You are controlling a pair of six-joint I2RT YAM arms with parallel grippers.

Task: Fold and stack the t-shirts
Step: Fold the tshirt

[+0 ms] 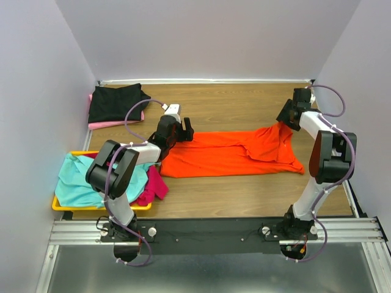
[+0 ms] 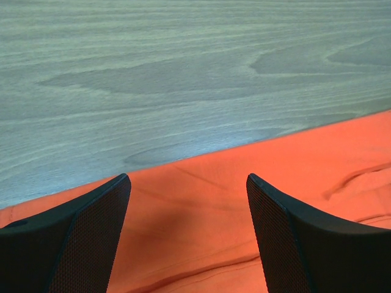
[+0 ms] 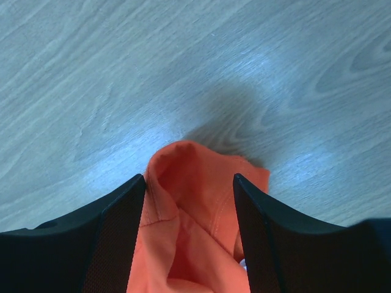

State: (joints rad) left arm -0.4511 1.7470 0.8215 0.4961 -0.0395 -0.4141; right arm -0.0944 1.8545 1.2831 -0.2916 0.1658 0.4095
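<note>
Right claw [image 3: 189, 177] fingers straddle a bunched far-right corner of the orange t-shirt [image 1: 226, 155]. Cloth fills the gap, but I cannot tell whether it's pinched tight. Left claw [image 2: 188, 178] hangs with jaws apart over the shirt's left edge, gripping nothing. Shirt lies spread lengthwise mid surface [image 1: 244, 198]. Step looks like grabbing both ends for a further fold. Next move probably needs the left claw to drop and close on cloth, then both to lift together. Yellow tray [image 1: 58, 206] holding teal t-shirt [image 1: 76, 180] and magenta t-shirt [image 1: 156, 183] sits just beside the left arm and could snag. Black t-shirt [image 1: 116, 102] lies on pink t-shirt [image 1: 107, 125] at the far-left corner, well apart.

Left hand [image 2: 188, 180] low with fingers spread wide; right hand [image 3: 189, 178] stretched forward, fingers partly apart
</note>
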